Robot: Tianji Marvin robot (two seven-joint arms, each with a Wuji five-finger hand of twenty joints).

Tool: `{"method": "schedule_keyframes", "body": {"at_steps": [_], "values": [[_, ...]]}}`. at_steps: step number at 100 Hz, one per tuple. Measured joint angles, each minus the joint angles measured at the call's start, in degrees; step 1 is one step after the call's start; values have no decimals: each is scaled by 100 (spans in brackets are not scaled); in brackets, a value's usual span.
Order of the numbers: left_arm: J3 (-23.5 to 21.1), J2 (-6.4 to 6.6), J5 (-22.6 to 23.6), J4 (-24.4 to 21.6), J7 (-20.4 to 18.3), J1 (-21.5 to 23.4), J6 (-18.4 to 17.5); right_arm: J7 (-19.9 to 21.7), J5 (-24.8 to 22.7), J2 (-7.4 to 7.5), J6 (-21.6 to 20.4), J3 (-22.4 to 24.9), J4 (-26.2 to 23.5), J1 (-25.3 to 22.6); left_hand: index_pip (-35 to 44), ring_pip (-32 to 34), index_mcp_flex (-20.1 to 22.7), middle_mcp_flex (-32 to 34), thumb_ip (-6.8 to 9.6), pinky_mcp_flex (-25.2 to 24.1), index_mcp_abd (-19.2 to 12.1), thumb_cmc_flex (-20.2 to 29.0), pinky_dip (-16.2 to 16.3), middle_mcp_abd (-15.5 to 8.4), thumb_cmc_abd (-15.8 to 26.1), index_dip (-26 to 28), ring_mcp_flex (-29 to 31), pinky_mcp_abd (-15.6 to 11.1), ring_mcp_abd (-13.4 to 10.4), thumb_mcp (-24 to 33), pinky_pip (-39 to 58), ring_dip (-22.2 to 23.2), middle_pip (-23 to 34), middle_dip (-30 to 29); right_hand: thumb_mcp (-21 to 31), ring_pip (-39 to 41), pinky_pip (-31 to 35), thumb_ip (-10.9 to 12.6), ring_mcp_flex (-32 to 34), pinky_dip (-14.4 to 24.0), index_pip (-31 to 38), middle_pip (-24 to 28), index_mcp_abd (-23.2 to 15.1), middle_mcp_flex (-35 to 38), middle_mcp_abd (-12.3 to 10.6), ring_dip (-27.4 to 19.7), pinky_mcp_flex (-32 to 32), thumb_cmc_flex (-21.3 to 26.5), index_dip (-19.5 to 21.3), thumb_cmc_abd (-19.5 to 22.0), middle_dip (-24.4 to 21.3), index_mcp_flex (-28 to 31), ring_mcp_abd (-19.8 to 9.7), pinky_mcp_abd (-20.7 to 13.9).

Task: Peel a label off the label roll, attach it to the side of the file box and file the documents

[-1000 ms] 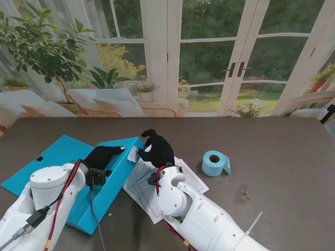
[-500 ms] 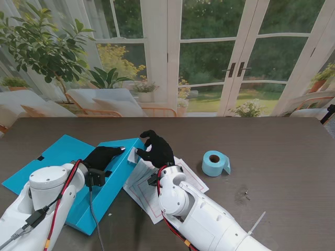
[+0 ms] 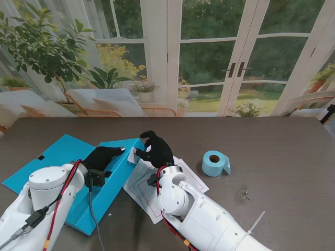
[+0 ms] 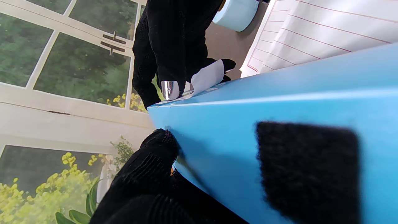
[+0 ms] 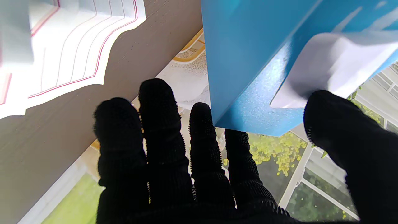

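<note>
The blue file box (image 3: 112,175) lies opened flat at the left of the table. My left hand (image 3: 102,156) rests on it, fingers (image 4: 155,152) hooked at its edge, beside a black velcro patch (image 4: 306,168). My right hand (image 3: 154,149) sits at the box's far corner. Its thumb (image 5: 351,140) presses a white label (image 5: 332,65) onto the blue side (image 5: 248,62), while the four fingers (image 5: 161,140) spread past the corner. The label's (image 4: 206,77) free end curls off the box. The light-blue label roll (image 3: 213,163) stands to the right. The lined documents (image 3: 141,191) lie under my right forearm.
The dark wooden table (image 3: 272,151) stretches right and far beyond the roll. The box's open lid (image 3: 57,154) spreads toward the left edge. Windows, doors and a plant stand behind the table's far edge.
My right hand has crept very slightly along the box's side with the label under its thumb. The left hand and box have stayed put.
</note>
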Motion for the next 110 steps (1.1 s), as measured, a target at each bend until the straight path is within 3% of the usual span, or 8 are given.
{"method": "schedule_keyframes", "body": {"at_steps": [41, 87, 110], "values": [[21, -3, -14, 19, 51, -1, -47, 91, 41, 0, -53, -20, 1, 0, 0, 0, 0, 0, 0, -1, 0, 0, 0, 0, 0, 2, -1, 0, 0, 0, 0, 0, 0, 0, -17, -33, -95, 50, -98, 3, -83, 2, 54, -141, 0, -6, -2, -69, -46, -13, -3, -166, 8, 0], [79, -31, -62, 63, 208, -24, -135, 372, 64, 111, -135, -24, -95, -41, 0, 0, 2, 0, 0, -1, 0, 0, 0, 2, -7, 2, -1, 0, 0, 3, 0, 0, 0, 0, -53, -70, -159, 50, -295, 11, -147, -18, 241, -573, 47, -7, -3, -67, -106, -179, -67, -523, 9, 0], [81, -61, -73, 61, 339, -16, -173, 449, 66, 131, -168, -49, -94, -47, -1, 0, 3, 0, 0, -1, 1, 0, 0, 2, -13, 2, -1, 0, 0, 4, 0, 0, 0, 0, -88, -73, -202, 50, -377, 17, -146, -21, 246, -667, 47, -7, -4, -65, -140, -452, -68, -584, 9, 0]]}}
